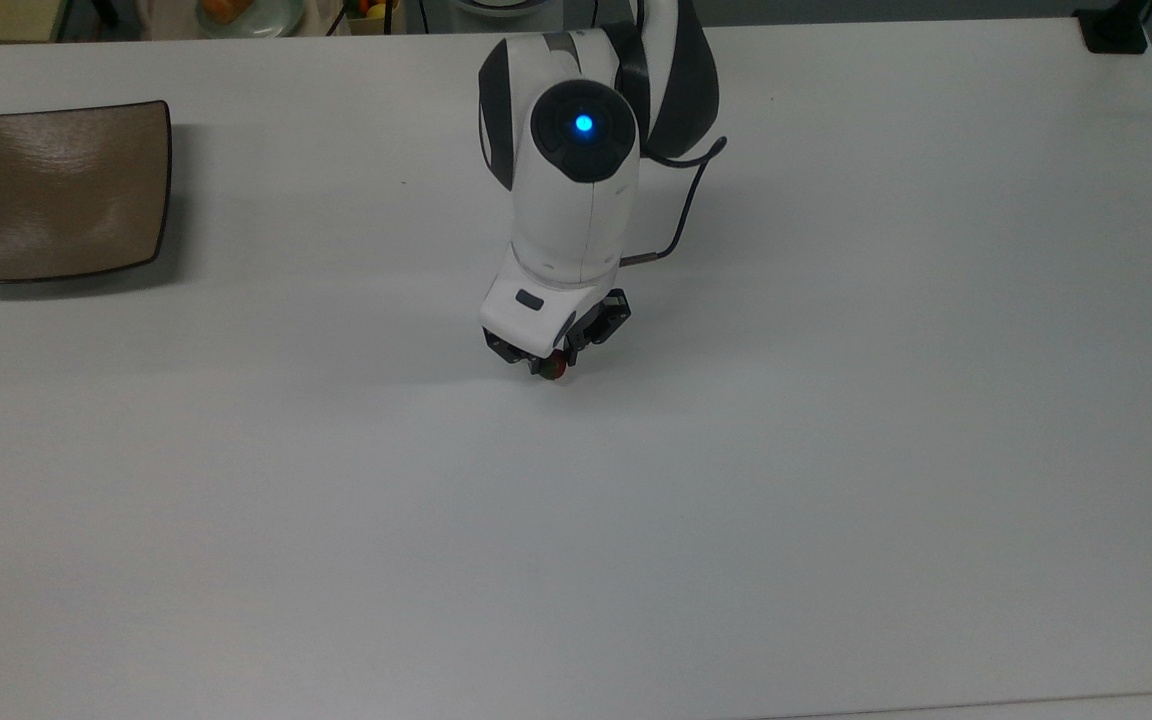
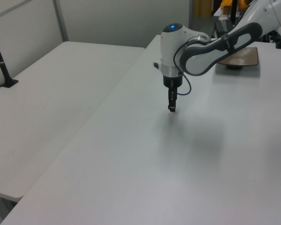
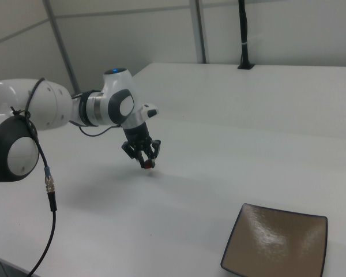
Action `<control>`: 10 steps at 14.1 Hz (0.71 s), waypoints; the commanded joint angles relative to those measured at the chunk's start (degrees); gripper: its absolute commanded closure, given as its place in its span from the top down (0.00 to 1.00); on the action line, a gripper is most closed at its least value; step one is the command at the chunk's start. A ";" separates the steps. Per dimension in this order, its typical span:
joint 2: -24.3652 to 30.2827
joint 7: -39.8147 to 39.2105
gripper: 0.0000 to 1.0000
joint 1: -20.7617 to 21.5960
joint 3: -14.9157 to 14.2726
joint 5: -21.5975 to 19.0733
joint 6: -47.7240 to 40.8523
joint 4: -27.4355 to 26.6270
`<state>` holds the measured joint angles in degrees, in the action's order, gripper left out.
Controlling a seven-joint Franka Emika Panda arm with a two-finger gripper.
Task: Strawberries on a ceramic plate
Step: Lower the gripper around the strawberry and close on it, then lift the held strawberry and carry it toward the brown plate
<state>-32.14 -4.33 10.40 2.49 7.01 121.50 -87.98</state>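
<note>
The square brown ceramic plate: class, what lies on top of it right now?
Nothing lies on the square brown ceramic plate; its glossy surface is bare. The tiny red strawberry is in the pincer, apart from it.

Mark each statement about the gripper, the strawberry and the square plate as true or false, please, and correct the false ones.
1. The gripper is shut on the strawberry. True.
2. The strawberry already lies on the ceramic plate. False: it is between the fingers, far from the plate.
3. The ceramic plate has nothing on it. True.
4. In the top view, the plate is at the right edge of the table. False: it is at the top view's left edge.
5. The plate is round and green. False: it is square and brown.
</note>
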 commanded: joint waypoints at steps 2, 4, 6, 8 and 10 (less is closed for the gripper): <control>7.96 -0.50 0.13 -1.87 0.24 -1.73 -6.78 -1.67; 10.95 -0.59 0.13 -2.58 -0.02 -4.18 -9.69 -1.59; 14.28 -0.94 0.13 -3.46 -0.55 -5.42 -12.32 -1.76; 17.54 -1.38 0.13 -3.81 -1.78 -5.86 -15.31 -2.81; 20.61 -1.99 0.13 -4.77 -2.40 -7.09 -19.26 -2.99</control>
<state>-17.29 -4.33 6.37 1.59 2.37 106.58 -87.96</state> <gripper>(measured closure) 0.643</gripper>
